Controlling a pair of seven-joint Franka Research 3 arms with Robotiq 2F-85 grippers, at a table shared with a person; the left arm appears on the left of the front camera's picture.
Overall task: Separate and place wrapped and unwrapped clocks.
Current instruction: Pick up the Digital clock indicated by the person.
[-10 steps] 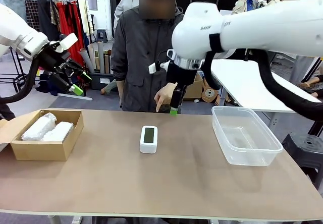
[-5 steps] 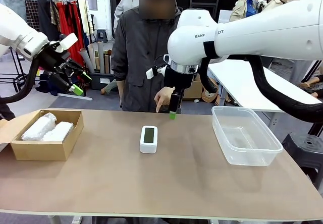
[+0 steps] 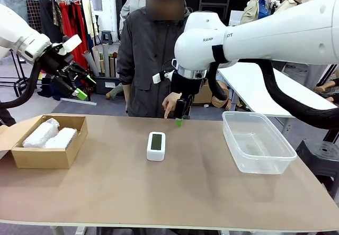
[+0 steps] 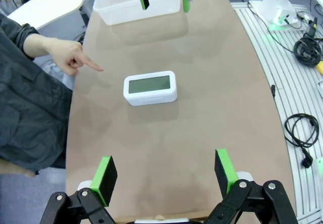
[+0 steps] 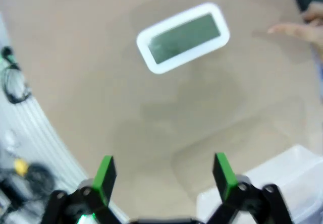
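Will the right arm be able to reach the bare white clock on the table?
Probably yes. Its open fingers hang over bare table near the clock, and the person's hand is off to the side.

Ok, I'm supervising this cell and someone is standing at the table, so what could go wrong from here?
1. The person's hand points down right beside the open right gripper; a descent or sideways move there could strike the finger.
2. The bare clock lies flat, screen up; its smooth rounded shell might slip out of a grip taken off-centre.
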